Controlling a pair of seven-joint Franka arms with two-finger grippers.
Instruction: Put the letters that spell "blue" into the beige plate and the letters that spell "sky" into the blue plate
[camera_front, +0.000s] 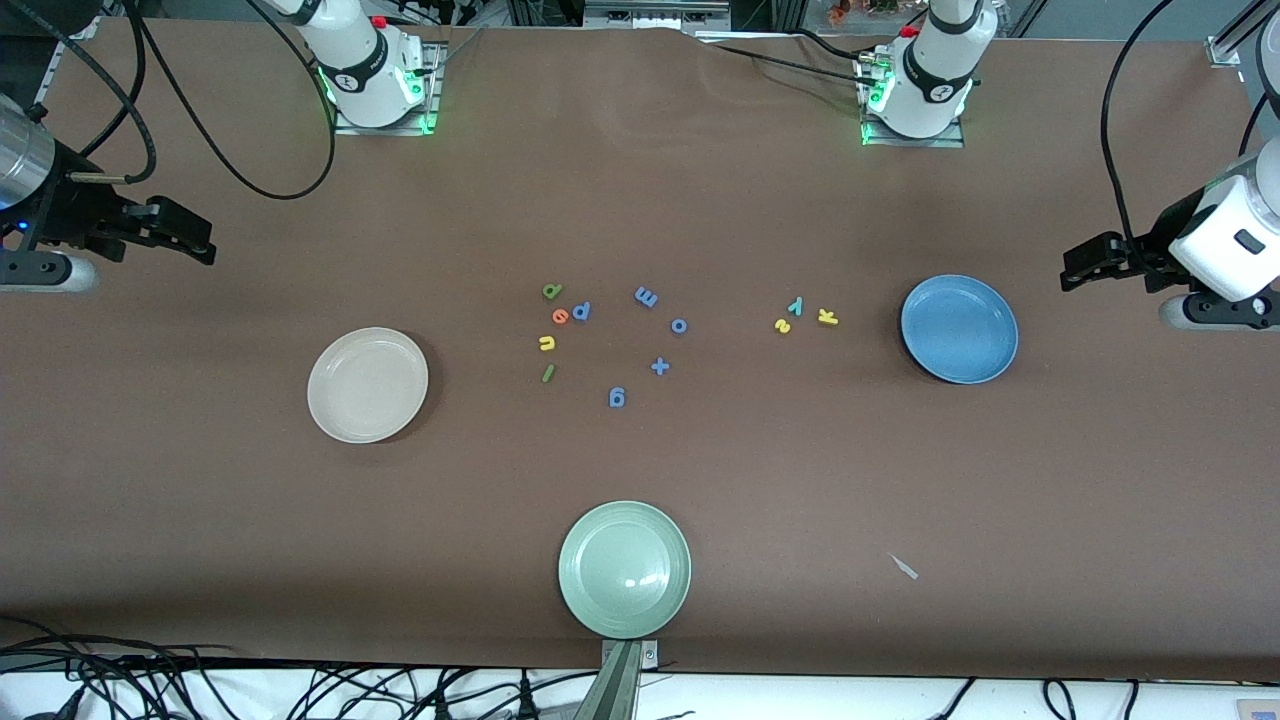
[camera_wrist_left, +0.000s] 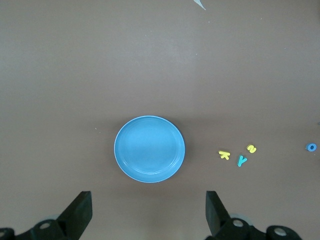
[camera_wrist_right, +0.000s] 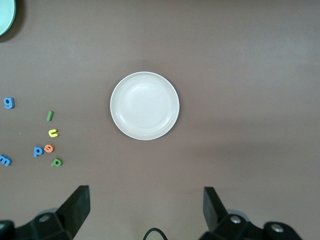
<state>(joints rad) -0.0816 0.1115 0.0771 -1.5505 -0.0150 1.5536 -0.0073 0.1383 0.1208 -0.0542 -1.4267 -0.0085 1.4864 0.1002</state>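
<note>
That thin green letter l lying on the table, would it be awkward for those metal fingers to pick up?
Probably fiddly. The green l is a slim stick lying flat, so open fingers could nudge it aside. It looks light and soft, likely unbreakable. Being flat, it shouldn't roll.

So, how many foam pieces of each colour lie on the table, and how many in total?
Green: 2, the b and the l
Yellow: 3, the u, the s and the k
Orange: 1, the e
Teal: 1, the y
Blue: 5, four letters and a plus sign
Total: 12
</note>
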